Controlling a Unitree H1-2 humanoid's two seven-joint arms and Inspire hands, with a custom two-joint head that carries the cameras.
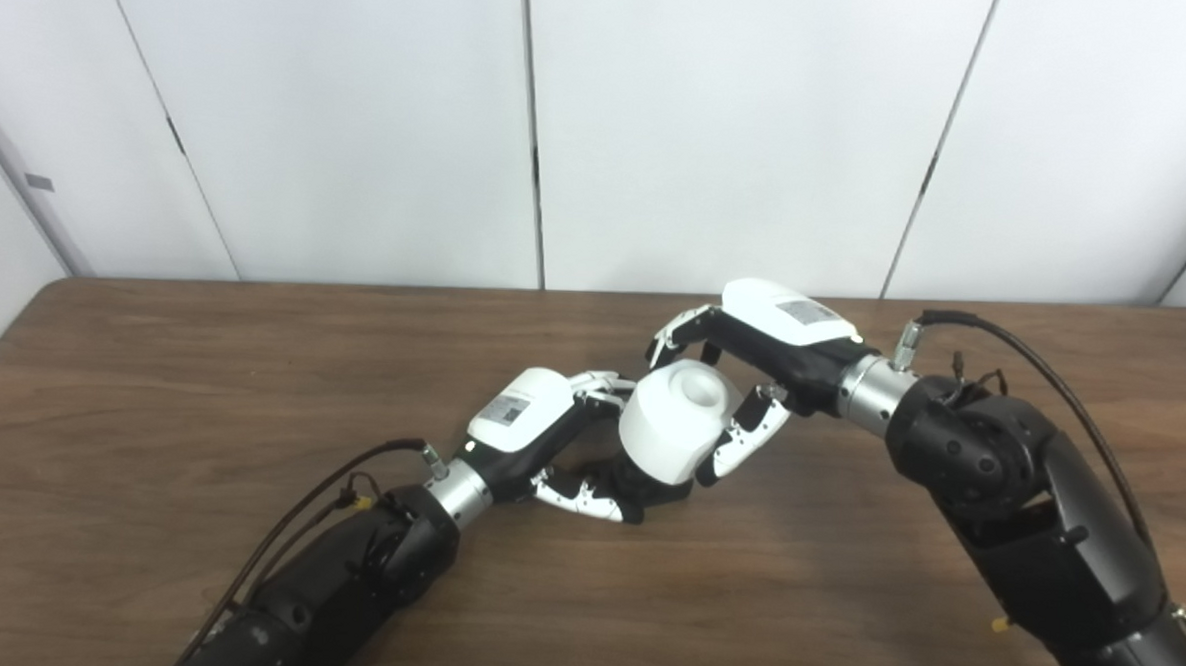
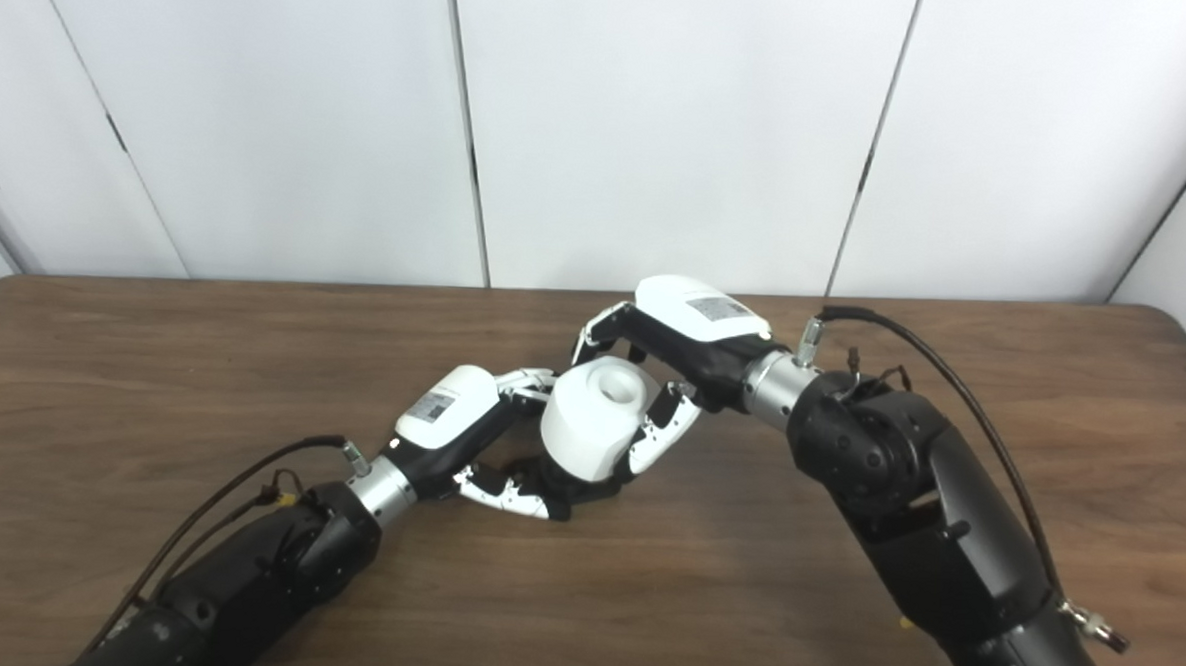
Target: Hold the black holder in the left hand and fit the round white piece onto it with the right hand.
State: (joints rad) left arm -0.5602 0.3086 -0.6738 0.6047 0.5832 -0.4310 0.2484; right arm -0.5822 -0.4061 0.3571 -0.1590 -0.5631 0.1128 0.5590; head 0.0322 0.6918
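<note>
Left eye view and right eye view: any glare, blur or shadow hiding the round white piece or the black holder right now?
Left eye view: even, soft light; the round white plastic piece is slightly washed out but its recess is readable. The black holder beneath merges with dark fingers and shadow. Right eye view: same; mild softness, faint shadow on the brown wooden table, and no strong glare.

Paired head views, downward over one table [image 1: 151,374]

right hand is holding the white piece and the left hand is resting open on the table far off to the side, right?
Not quite. The right hand does hold the white piece, but the left hand is right beside it, fingers curled around the black holder under the piece. The left eye view shows this.
</note>
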